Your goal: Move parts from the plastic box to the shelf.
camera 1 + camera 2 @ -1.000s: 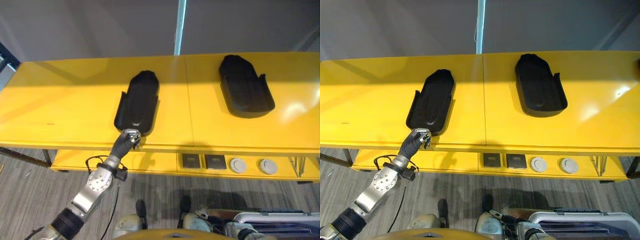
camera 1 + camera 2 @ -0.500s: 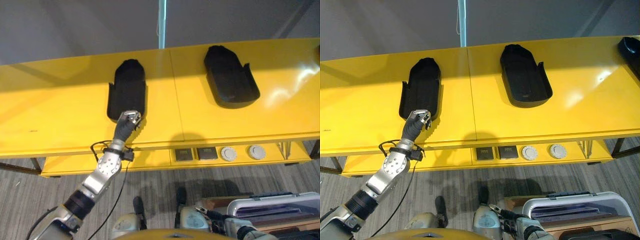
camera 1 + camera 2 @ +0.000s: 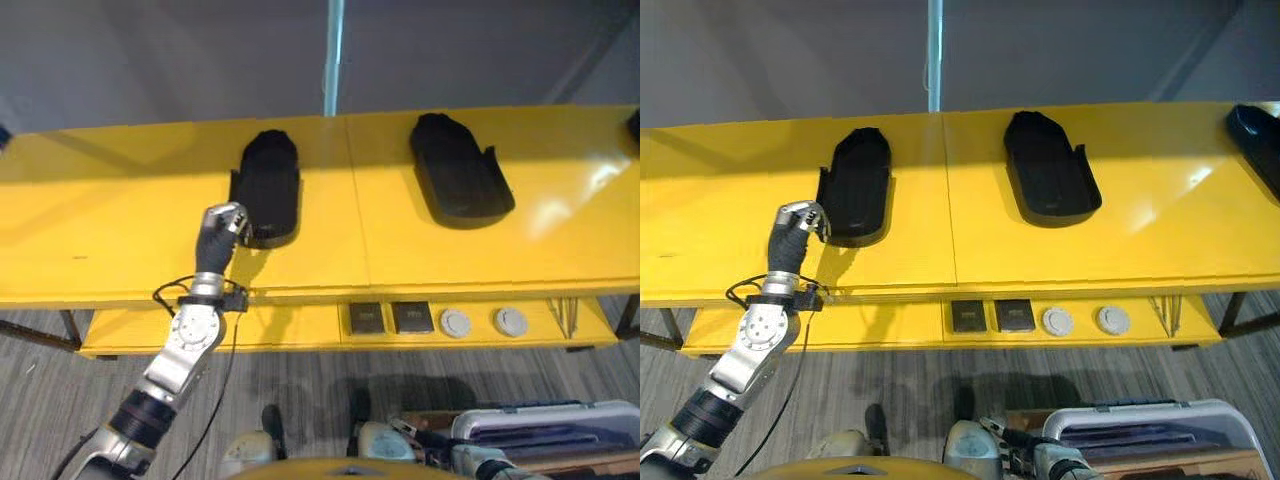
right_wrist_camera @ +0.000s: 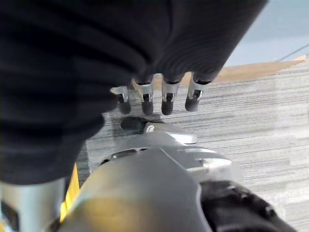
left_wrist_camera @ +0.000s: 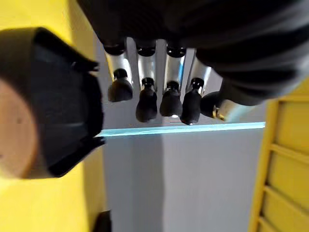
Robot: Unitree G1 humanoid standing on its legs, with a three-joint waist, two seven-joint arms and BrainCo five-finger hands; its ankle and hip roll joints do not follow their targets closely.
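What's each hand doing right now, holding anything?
Left hand: closed, holding nothing, raised beside the near end of the left black part on the yellow shelf.
Right hand: open, empty, hanging over the floor.

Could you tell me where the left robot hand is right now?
The left robot hand is raised over the yellow shelf, at the near left corner of the left black part.
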